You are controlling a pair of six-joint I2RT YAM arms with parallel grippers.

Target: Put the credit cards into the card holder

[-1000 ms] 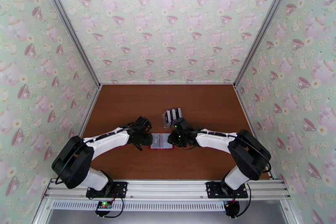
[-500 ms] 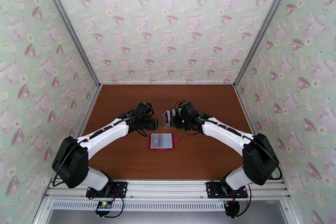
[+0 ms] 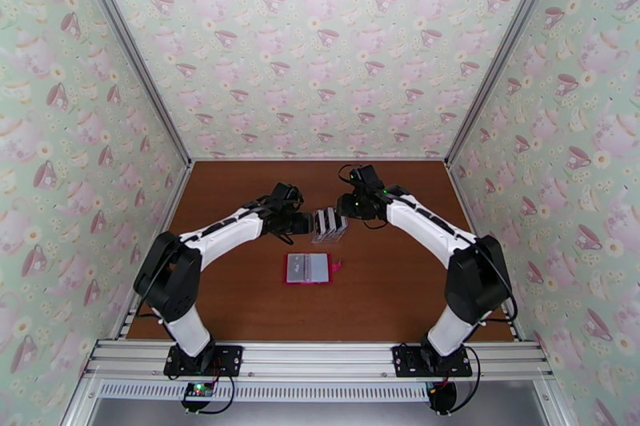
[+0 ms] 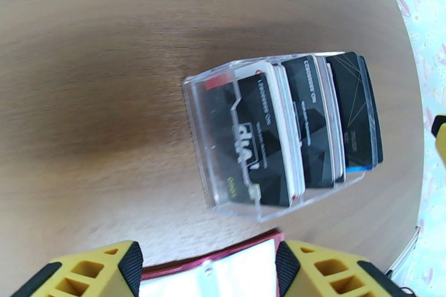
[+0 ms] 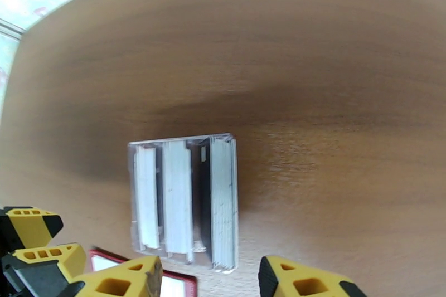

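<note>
Between left end effector (image 3: 306, 223) and right end effector (image 3: 346, 208) (both open), a clear stand (image 3: 330, 228) holds upright credit cards (image 4: 312, 125).

The card holder (image 3: 308, 268) lies opened flat near the middle of the table (image 3: 240, 196), on the side toward the arm bases. Behind it, farther from the bases and apart from it, stands the slotted card stand (image 3: 330, 224). The credit cards (image 4: 312, 125) stand on edge in its slots, side by side in a row. The left gripper (image 3: 302, 223) is just left of the stand. The right gripper (image 3: 346, 205) is at its far right corner.
</note>
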